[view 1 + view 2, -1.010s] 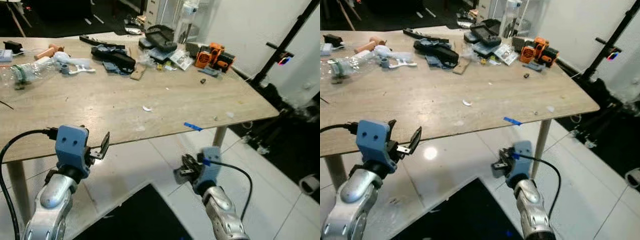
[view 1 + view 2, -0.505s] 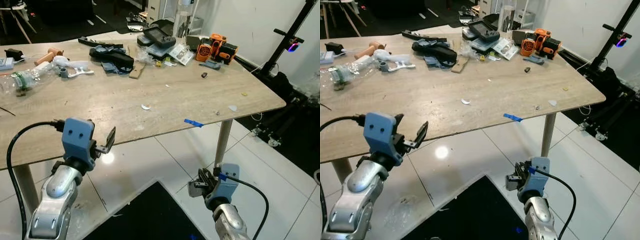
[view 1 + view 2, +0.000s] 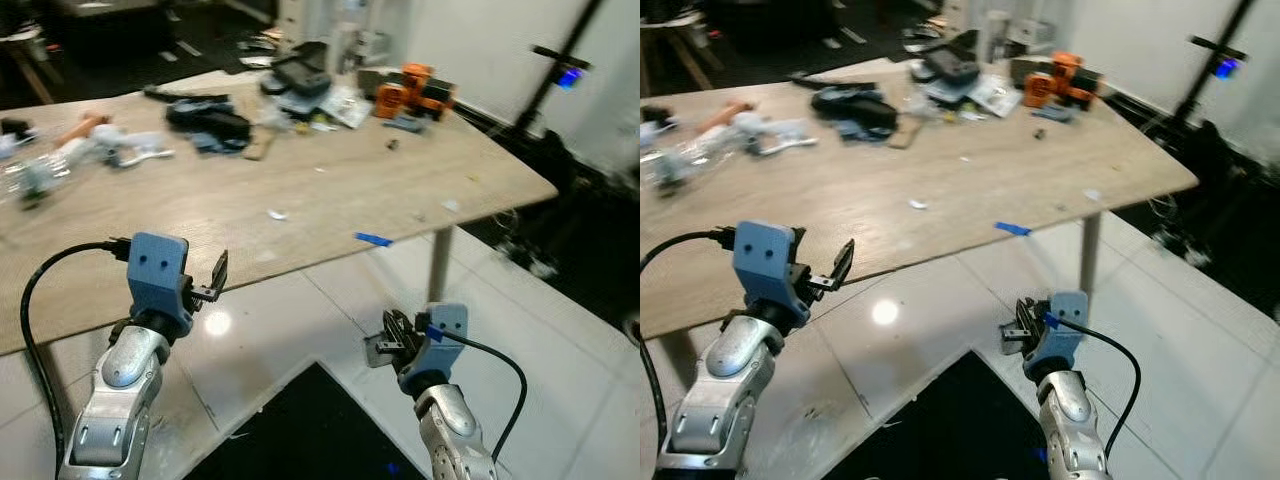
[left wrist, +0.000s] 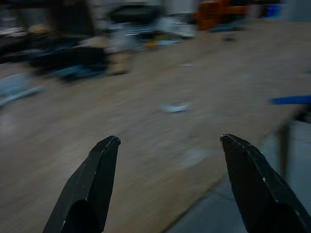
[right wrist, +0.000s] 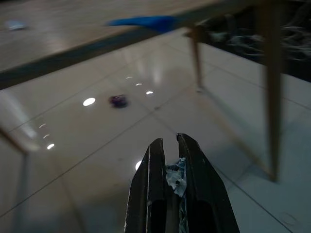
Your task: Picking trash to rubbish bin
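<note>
1. Trash, a small crumpled whitish scrap (image 5: 176, 175), sits pinched between the pressed-together fingers of the right tool (image 5: 167, 141), which is held at about desk-top height above the white tiled floor (image 3: 560, 340), in front of the desk's near edge.
2. Left tool (image 4: 167, 138) is raised at the near edge of the wooden desk (image 3: 330, 190), its two black fingers (image 4: 97, 170) spread wide apart with nothing between them, pointing across the desk top.
3. Desk top carries a small white scrap (image 3: 276, 214) near its middle and a strip of blue tape (image 3: 372, 239) at the near edge, well apart from each other.
4. Far side of the desk is crowded with blurred clutter: an orange and black device (image 3: 410, 90) toward the right corner, a dark bundle (image 3: 210, 120) near the centre, and a clear plastic bottle (image 3: 40, 170) lying at the left.
5. Dark mat or opening (image 3: 300, 430) lies on the floor between the two silver arms, close to the camera.
6. Black stand (image 3: 545, 95) rises beyond the desk's right end, against a white wall.
</note>
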